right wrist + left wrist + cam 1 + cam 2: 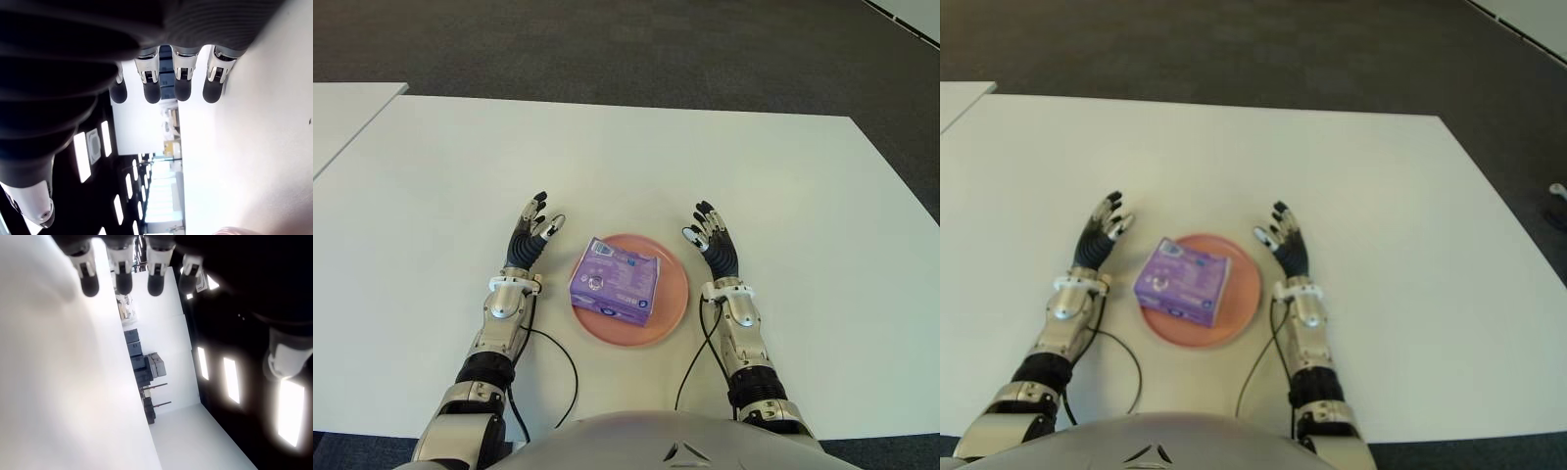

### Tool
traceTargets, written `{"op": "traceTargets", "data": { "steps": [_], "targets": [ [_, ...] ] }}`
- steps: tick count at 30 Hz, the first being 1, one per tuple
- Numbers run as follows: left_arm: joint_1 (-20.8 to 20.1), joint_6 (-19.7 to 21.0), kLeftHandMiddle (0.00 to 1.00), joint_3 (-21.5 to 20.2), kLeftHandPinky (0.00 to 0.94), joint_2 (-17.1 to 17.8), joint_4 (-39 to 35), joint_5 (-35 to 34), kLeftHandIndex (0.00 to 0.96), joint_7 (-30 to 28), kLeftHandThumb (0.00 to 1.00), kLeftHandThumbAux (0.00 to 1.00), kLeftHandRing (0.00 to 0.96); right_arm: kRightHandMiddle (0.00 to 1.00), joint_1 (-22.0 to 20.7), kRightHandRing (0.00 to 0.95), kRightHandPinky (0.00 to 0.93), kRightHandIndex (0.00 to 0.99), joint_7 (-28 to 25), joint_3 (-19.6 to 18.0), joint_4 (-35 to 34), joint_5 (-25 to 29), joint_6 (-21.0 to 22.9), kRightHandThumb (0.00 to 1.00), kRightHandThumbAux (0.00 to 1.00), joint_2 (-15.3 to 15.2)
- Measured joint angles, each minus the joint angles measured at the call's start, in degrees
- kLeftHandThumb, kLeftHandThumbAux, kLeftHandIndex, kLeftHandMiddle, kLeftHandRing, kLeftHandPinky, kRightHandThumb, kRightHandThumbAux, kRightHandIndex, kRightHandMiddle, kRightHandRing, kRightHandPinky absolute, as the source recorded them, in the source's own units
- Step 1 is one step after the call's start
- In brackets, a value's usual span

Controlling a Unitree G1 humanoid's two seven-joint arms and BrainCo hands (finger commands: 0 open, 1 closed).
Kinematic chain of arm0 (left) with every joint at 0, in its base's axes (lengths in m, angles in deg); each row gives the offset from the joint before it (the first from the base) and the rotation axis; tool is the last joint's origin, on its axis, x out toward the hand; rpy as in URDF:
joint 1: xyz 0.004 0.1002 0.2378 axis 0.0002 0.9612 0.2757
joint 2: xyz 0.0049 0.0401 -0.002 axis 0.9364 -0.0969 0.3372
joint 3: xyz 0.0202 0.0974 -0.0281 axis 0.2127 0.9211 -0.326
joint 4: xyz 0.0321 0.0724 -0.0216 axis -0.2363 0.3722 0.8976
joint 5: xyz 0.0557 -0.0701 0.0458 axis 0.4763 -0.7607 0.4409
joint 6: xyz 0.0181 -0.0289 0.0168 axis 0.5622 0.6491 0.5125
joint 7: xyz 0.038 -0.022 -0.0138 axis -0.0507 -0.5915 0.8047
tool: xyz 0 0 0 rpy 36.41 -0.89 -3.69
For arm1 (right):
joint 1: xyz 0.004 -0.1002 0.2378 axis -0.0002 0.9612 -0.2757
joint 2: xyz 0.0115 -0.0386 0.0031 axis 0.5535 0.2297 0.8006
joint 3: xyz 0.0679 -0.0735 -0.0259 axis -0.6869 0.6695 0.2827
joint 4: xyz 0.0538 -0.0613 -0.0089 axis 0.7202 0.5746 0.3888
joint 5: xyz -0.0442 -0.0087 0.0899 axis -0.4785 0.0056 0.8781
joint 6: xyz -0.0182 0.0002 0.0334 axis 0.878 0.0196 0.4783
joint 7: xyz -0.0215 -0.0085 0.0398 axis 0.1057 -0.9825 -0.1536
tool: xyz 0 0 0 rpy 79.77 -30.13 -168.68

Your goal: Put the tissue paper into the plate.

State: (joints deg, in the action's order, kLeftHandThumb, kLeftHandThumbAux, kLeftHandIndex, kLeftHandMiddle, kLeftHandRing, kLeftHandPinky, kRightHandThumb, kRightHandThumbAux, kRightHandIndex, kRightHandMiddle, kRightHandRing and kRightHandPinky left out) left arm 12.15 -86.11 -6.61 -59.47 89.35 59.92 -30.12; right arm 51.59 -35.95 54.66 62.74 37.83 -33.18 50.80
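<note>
I'm looking down at a white table (773,186) with dark carpet (626,49) beyond its far edge. Nearest me on the table sits the pink plate (674,304), and the purple tissue pack (614,282) lies in it. My left hand (530,237) shows just left of the plate, fingers extended and holding nothing. My right hand (713,242) shows just right of the plate, fingers likewise straight and empty.
</note>
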Motion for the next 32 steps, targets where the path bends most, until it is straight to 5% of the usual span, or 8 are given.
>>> {"op": "traceTargets", "data": {
  "steps": [32],
  "targets": [
    [-0.59,-0.54,0.000,0.12,0.000,-0.01,1.10,-1.75,0.000,0.40,0.000,0.476,0.000,0.000,-0.05,0.000,0.000,0.000,0.29,-0.27,0.11,-0.12,-0.04,0.000,0.625,0.40]
  ]
}}
